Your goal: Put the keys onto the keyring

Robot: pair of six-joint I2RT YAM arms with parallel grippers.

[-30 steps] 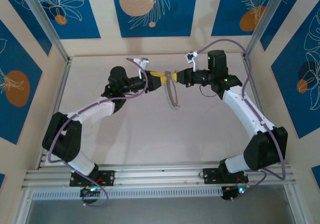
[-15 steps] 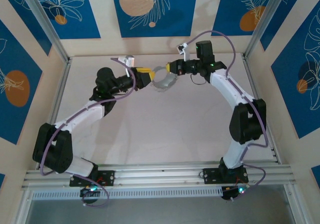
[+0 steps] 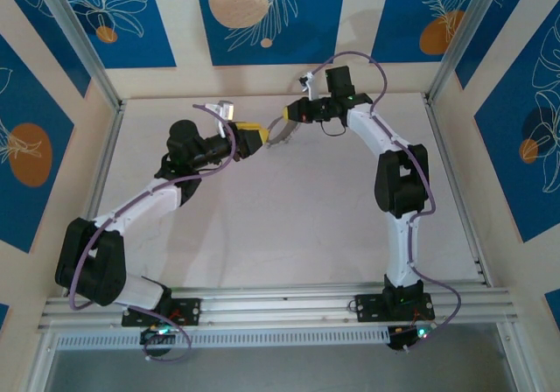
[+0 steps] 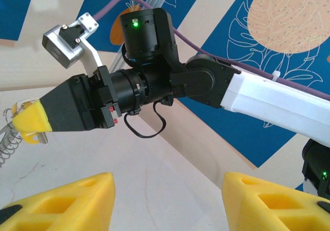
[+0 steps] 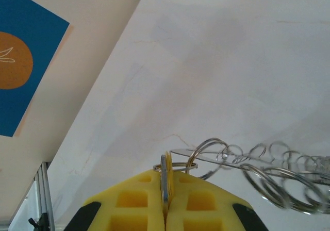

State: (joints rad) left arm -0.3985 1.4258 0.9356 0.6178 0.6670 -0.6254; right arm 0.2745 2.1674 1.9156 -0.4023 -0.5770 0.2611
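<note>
Over the table (image 3: 262, 226), the right gripper (image 3: 288, 121), clamping the keyring (image 3: 278, 133), has drawn away from the gaping, empty left gripper (image 3: 255, 136): threading stalls.

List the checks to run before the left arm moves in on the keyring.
1. Hold of the right gripper on the keyring: ok, fingers shut on a loop at its end.
2. Opening of the left gripper: ok, fingers wide apart, nothing between them.
3. Gap between the keyring and the left gripper: ok, it hangs from the right gripper's tip, apart from the left fingers.
4. Whereabouts of the keys: cannot tell, none plainly in view.
5. Keyring off the table: ok, held up in the air.
</note>
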